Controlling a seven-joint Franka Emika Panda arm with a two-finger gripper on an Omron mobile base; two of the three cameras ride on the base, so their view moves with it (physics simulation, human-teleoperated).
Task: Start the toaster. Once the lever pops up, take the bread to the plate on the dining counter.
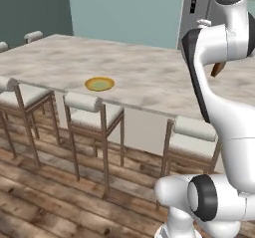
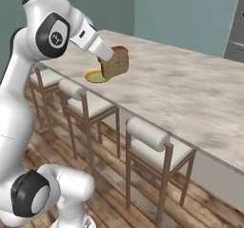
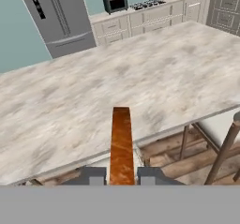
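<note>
Over the dining counter (image 2: 190,93) the gripper (image 3: 121,175) is carrying the bread (image 2: 115,62) clamped edge-on between its fingers, leaving only delivery onto the plate (image 1: 99,84) nearby.

Brown bread slice (image 2: 116,62) upright, aloft above the marble dining counter (image 2: 181,86); yellow plate (image 1: 99,84) near its edge.
</note>
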